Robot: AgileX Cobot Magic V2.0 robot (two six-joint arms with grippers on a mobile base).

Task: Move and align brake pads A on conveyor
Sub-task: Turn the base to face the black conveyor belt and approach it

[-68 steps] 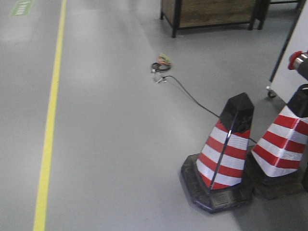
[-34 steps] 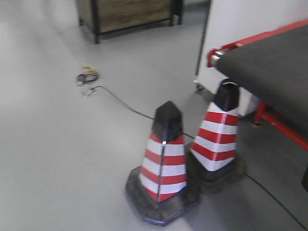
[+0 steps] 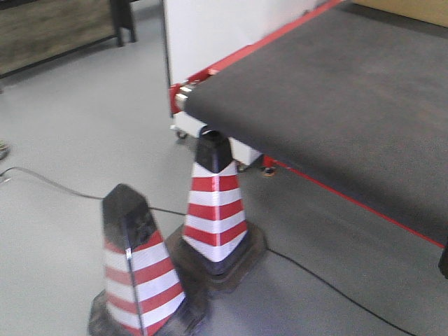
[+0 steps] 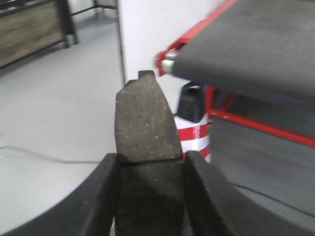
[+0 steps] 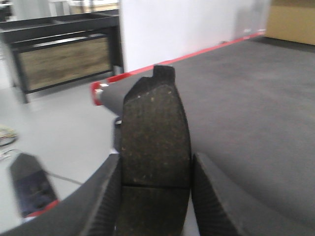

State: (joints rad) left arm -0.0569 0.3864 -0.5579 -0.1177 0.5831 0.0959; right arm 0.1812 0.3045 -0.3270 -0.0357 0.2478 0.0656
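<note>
In the front view we see the conveyor (image 3: 336,105) at the right and two cones (image 3: 217,203) on the floor near its end. In the left wrist view the left gripper (image 4: 150,157) is closed on a pad (image 4: 145,118), which stands upright with the conveyor behind it. In the right wrist view the right gripper (image 5: 156,160) clamps a second pad (image 5: 155,123), also upright before the conveyor.

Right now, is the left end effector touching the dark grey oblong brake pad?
Touching. Left wrist view: fingers of the left end effector clamp the brake pad on both sides.
</note>
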